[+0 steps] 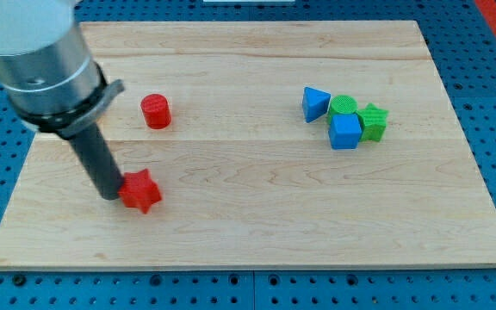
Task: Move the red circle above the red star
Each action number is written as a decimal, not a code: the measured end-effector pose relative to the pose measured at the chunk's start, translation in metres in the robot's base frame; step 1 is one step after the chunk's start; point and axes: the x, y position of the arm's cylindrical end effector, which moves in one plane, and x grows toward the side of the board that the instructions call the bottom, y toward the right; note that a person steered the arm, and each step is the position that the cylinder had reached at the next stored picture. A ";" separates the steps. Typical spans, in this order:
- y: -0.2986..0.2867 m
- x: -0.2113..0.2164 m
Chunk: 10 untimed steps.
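Toward the view's left, on the wooden board [257,224], my tip [113,195] rests at the table surface, touching or very nearly touching the left side of the red star [140,190], which lies just to the tip's right. Up and slightly right of the tip, apart from both it and the star, stands the red circle [155,112], upright and untouched. I carry no gripper at all, only the dark rod, so nothing is being grasped or released; the rod can merely press against a block's side. Far off to the tip's right and a little upward sits a tight cluster: a blue triangle [315,102], a green circle [344,106], a blue cube [345,132] and a green star [373,121], several of them touching each other and none concerned with this job. As to progress, the circle already lies toward the view's top from the star, only slightly to the right of it, so the arrangement asked for looks roughly met, though a clear gap separates the two. What may remain, by my judgement, is closing that gap or squaring the line between them; since the tip is against the star and not the circle, any push on the circle itself has yet to begin.
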 end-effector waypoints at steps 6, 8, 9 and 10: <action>0.048 -0.193; 0.009 -0.161; -0.038 -0.160; -0.026 -0.151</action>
